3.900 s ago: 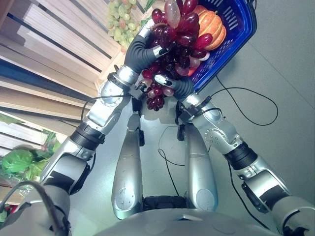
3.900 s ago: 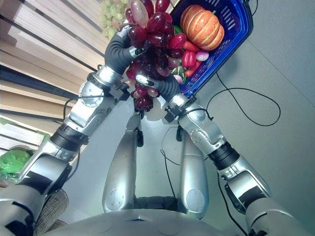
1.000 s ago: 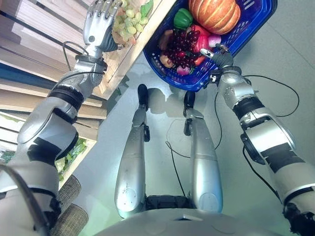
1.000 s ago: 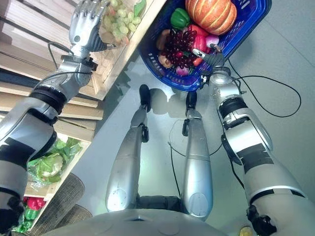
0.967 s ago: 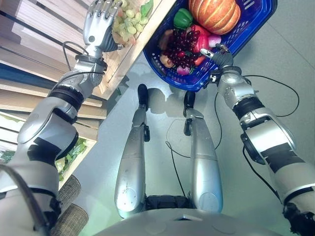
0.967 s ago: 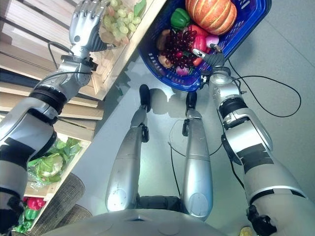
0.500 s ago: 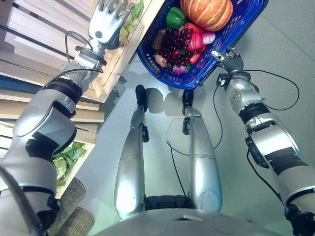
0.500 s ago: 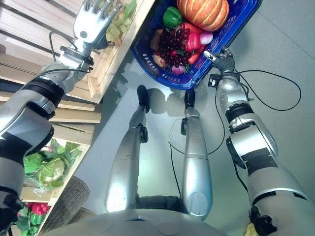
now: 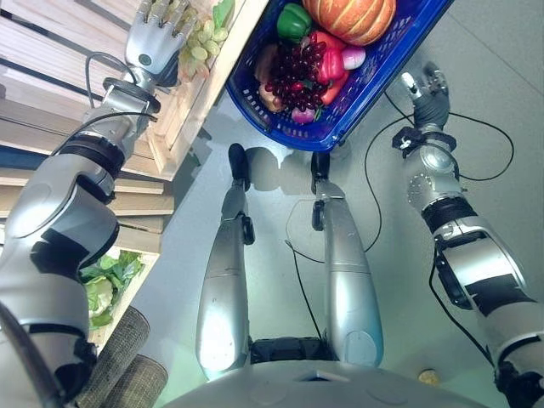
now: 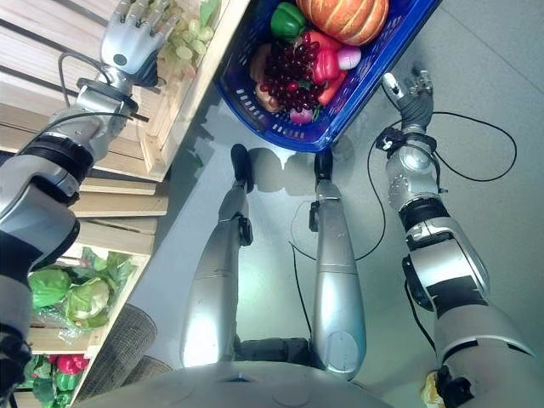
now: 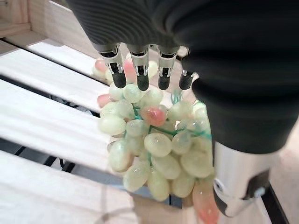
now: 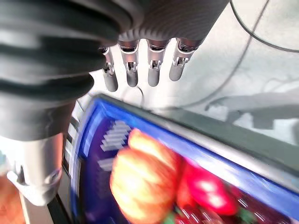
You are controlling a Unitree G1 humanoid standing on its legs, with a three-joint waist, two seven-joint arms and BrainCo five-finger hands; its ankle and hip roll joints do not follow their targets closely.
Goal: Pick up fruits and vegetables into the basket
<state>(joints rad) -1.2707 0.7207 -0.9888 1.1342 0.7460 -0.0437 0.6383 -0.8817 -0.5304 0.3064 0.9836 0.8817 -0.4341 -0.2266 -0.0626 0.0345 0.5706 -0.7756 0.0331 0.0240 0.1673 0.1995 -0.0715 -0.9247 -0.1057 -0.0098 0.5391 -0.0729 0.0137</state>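
Basket (image 9: 374, 81) is sitting on the floor (image 9: 501, 76) ahead, just right of the wooden shelf (image 9: 59, 51). Inside it the pumpkin (image 9: 350, 17) is lying at the far end, pepper (image 9: 293, 19) to its left, dark grapes (image 9: 287, 72) nearer in the middle. Pale grape bunch (image 11: 156, 147) is lying on the shelf slats, with the left hand (image 9: 155, 38) hovering over it. Right hand (image 9: 422, 89) is hanging over the floor right of the basket, apart from it. Cabbages (image 10: 72, 293) are lying on a lower shelf, near left.

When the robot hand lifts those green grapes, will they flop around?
Probably. The green grapes hang as a loose bunch on thin stems, so they would likely dangle and sway. They look round and smooth, so single ones might slip. The left robot hand hovers open over them.
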